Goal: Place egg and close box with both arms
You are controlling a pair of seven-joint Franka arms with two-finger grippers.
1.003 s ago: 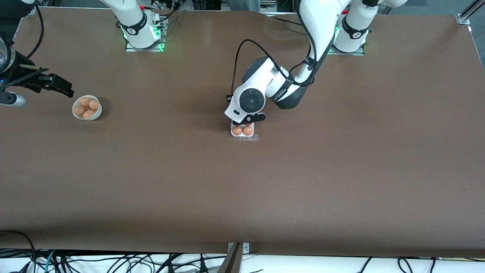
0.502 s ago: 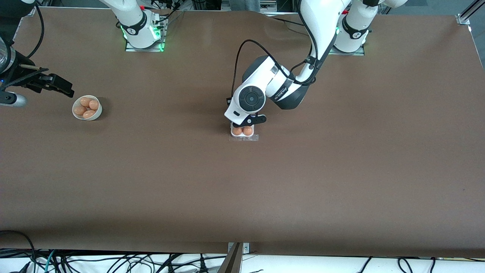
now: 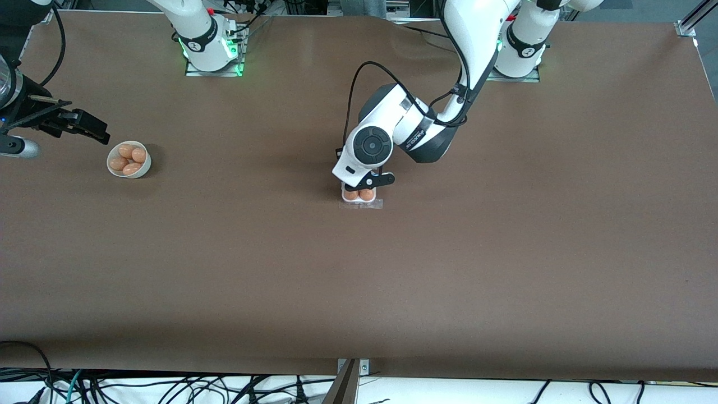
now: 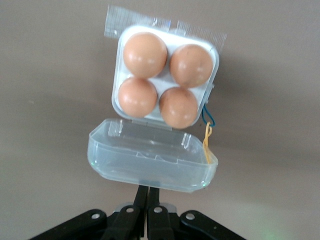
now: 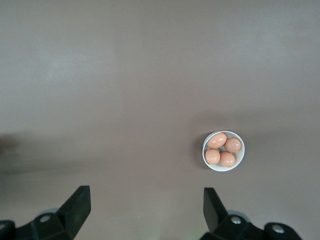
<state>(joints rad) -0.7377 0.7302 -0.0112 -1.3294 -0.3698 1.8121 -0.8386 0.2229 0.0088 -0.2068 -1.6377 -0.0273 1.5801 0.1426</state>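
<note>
The box (image 4: 165,83) is a white four-cell tray with an egg (image 4: 145,54) in every cell. Its clear lid (image 4: 150,160) hangs open and half raised at the hinge. My left gripper (image 4: 150,197) is shut, and its fingertips touch the lid's outer edge. In the front view the left gripper (image 3: 369,182) is low over the box (image 3: 344,197) at mid-table and hides part of its eggs (image 3: 366,194). My right gripper (image 3: 84,128) is open and empty. It waits above the table beside the bowl, and its fingers (image 5: 75,205) stand wide apart.
A round white bowl (image 3: 129,160) with several more eggs sits toward the right arm's end of the table; it also shows in the right wrist view (image 5: 223,151). A thin yellow and blue thread (image 4: 207,135) lies beside the box.
My left gripper has shifted slightly at the box and now covers more of the eggs in the front view. The right arm has not moved.
</note>
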